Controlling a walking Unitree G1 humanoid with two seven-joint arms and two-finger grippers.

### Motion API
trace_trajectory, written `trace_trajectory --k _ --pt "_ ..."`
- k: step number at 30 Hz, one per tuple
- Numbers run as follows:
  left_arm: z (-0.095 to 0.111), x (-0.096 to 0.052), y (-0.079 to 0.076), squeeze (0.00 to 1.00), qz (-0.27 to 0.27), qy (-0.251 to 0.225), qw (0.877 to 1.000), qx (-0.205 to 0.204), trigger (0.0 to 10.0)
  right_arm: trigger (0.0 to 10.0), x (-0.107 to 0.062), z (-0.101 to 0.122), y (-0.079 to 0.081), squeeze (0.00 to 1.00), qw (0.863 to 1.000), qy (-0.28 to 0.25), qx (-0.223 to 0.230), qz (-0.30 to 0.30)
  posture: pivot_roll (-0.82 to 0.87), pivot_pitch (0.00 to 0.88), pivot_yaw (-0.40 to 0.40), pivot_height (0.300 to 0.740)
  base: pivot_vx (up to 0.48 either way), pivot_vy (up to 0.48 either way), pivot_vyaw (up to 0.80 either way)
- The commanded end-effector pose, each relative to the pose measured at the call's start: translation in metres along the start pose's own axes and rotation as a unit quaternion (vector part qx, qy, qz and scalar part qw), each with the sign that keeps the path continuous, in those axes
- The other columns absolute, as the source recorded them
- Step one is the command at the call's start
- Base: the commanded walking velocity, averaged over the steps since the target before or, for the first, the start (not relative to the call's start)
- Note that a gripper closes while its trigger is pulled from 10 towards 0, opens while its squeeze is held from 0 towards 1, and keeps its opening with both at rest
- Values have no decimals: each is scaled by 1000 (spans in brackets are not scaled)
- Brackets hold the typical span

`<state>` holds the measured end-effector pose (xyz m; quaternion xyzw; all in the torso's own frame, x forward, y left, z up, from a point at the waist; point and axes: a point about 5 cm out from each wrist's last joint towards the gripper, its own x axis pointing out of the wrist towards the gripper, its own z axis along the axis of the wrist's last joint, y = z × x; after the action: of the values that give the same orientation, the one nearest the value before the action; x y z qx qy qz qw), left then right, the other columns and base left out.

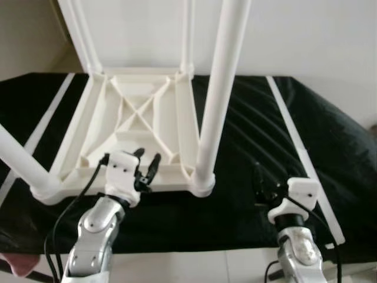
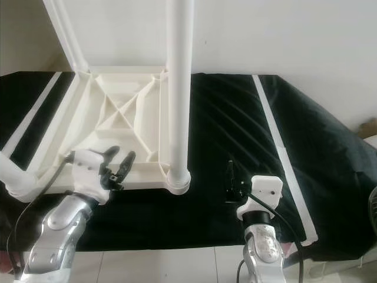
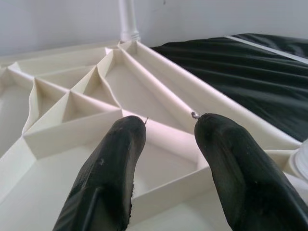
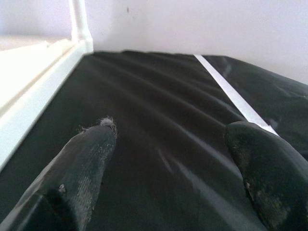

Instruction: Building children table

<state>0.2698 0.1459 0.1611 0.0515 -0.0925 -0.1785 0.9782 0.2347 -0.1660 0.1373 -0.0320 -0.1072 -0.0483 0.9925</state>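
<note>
White plastic children's table (image 1: 141,127) was seen inverted on the black-covered bed (image 1: 259,130), legs upward. The left tool (image 1: 147,166), open and empty, hovered over its ribbed underside; the right tool (image 2: 231,180), open and empty, over the cover. A nudged near leg (image 1: 221,88) might tip the frame.

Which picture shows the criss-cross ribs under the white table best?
The left wrist view: the ribs lie close, just past the open left gripper. Both eye views show the whole upside-down table from above, smaller. The right wrist view catches its edge beside the black cloth.
</note>
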Motion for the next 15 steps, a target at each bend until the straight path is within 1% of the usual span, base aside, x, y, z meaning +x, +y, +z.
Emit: trace_trajectory --k 1,6,10,15 --pt "-10 -5 9 0 81 23 996 2 10000 10000 1 -6 0 0 1000 10 -14 -10 -110 105 8 740 0 0 0" --pt "-10 -2 11 0 87 19 996 5 10000 10000 6 -6 1 0 1000 8 -16 -19 -105 105 -1 740 0 0 0" --pt "-12 4 10 0 89 21 996 -1 10000 10000 13 -5 4 0 999 9 -27 -34 -109 109 1 740 0 0 0" --pt "-16 6 14 0 105 34 994 0 10000 10000 14 -8 3 0 998 12 -41 -45 -112 108 7 740 0 0 0"
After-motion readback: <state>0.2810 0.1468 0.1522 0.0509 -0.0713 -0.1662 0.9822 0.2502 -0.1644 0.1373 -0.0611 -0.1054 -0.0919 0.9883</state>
